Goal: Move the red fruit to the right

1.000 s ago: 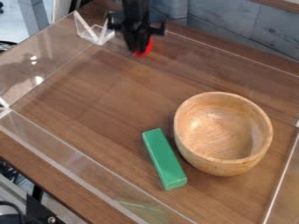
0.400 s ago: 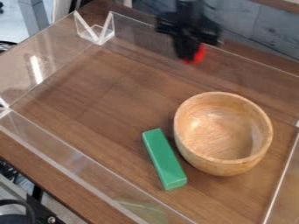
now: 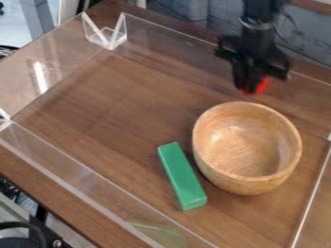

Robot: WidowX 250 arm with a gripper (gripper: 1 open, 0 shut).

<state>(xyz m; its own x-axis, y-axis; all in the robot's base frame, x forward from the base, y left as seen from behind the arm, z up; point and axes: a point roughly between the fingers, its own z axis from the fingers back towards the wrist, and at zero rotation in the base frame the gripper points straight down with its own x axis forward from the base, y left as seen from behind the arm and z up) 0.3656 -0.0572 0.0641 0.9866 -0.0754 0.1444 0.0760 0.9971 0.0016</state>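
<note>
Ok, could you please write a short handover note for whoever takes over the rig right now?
Gripper: over the far part of the table, beyond the bowl; blurred, but it appears closed on the red fruit.
Red fruit: at the fingers, on the right side of the picture; whether it touches the table can't be told.
Wooden bowl and green block: nearer the camera.
Done: fruit apparently gripped.
Left: confirm it is far enough right, then set it down and release.

arm: reaching down from top edge | fingers [image 3: 262, 73]: lowered, blurred
</note>
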